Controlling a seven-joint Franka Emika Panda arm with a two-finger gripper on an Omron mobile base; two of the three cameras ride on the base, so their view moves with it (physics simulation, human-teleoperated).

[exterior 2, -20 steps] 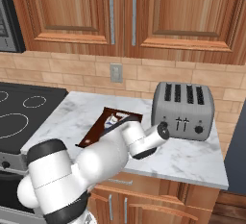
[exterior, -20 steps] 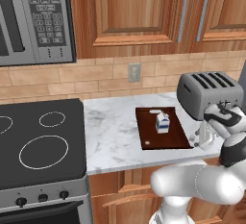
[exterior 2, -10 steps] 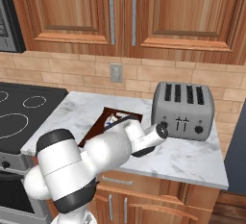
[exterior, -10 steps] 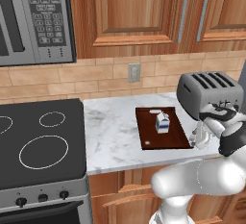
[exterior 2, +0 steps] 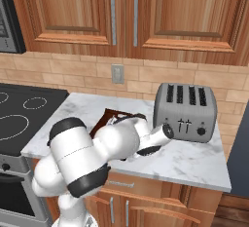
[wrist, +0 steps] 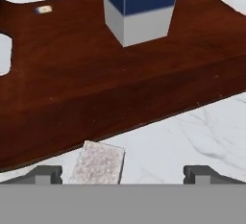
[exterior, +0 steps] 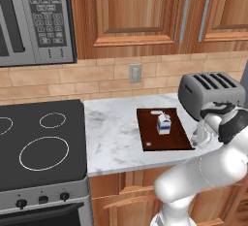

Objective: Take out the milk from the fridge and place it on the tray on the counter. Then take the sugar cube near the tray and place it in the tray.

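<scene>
1. The sugar cube [wrist: 98, 163] lies on the counter [exterior: 114, 137], just in front of the pincer [wrist: 122, 174] and a little toward the finger tip [wrist: 45, 172] seen low on the left in the hand view. It is right up against the edge of the tray [wrist: 72, 88]. Its top face is pale and grainy, and the cube sits turned a bit, not square to the tray edge.
2. The pincer is spread wide. Both dark tips are far apart and low over the stone, with the cube between them and nothing gripped.
3. Beyond the cube is the tray, a flat dark brown wooden board with pale cut-out slots at its ends. Its long side runs across the pincer's line of sight.
4. The milk [exterior: 163, 123] stands upright on the tray, further ahead of the pincer. It is a white carton with a blue band.
5. In the left base view, the hand [exterior: 202, 135] is low at the tray's right edge, with the grey metal toaster [exterior: 210, 93] just behind it.
6. The counter is white-grey marbled stone. The black stovetop [exterior: 38, 145] lies well away, past the tray.
</scene>
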